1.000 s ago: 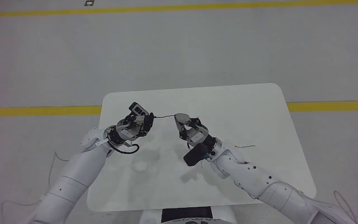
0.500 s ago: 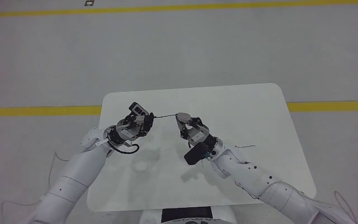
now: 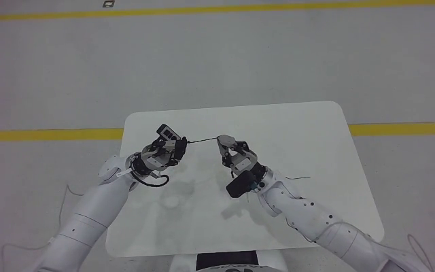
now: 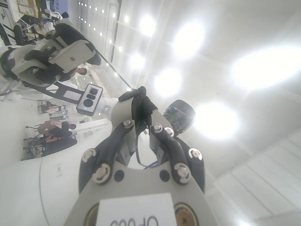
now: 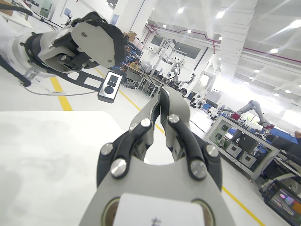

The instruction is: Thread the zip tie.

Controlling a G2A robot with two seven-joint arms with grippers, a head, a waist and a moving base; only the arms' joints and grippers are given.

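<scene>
A thin black zip tie (image 3: 201, 141) is stretched in the air between my two grippers, above the white table (image 3: 306, 129). My left gripper (image 3: 182, 145) is shut on its head end; in the left wrist view that gripper (image 4: 138, 95) pinches the tie, whose tail loops back between the fingers (image 4: 122, 130). The strand (image 4: 112, 70) runs off to the other gripper. My right gripper (image 3: 221, 141) is shut on the tie's free end, and in the right wrist view its tips (image 5: 160, 94) meet on the strand (image 5: 150, 81), which leads toward the left gripper.
A second black zip tie (image 3: 298, 178) lies flat on the table beside the right forearm. The table's far edge (image 3: 231, 109) is close behind both grippers. Bare tabletop stretches to the right.
My right gripper has drawn a little to the right, away from the left one, so the strand between them is longer. The left arm has kept still.
</scene>
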